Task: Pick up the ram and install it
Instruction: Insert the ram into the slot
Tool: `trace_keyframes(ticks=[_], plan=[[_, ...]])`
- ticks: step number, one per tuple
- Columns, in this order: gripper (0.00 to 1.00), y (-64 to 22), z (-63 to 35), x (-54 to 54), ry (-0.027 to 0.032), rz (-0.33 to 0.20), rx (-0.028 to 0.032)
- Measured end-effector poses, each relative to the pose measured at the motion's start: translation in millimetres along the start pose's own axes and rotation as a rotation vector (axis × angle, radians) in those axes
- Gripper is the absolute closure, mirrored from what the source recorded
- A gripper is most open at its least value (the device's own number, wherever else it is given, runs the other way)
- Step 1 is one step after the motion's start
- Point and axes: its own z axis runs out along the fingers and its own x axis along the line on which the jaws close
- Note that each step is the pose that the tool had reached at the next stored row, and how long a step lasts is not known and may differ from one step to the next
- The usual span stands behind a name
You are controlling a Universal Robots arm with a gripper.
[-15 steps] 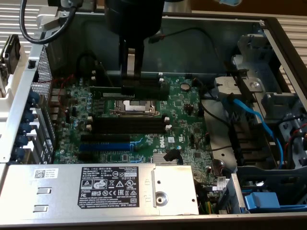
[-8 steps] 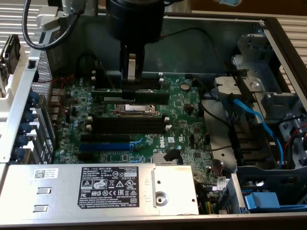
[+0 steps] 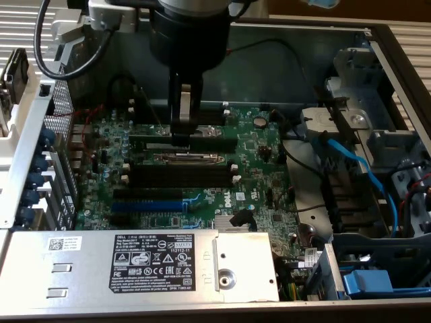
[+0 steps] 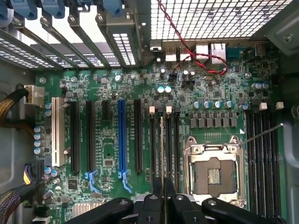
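The ram (image 3: 213, 143) in gripper (image 3: 182, 136) at slots (image 3: 202, 176)

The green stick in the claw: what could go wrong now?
The long, narrow dark green circuit-board stick, pinched at its middle by the gripper, could tilt and jam one end. The long black plastic slots lie close together, so it might land in the wrong one or between them.

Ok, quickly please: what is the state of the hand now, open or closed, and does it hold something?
Hand: closed on the ram, gripping it near its middle.
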Motion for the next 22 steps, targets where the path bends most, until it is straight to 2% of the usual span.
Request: trace_keyframes(ticks=[13,20,22], plan=[[0.87,-2.8,13.6,0.9,0.0082,0.0,0.0004],[0.87,-3.0,18.8,1.9,0.0095,0.0,0.0005],[0.87,-3.1,19.4,1.9,0.0126,-0.001,0.0006]])
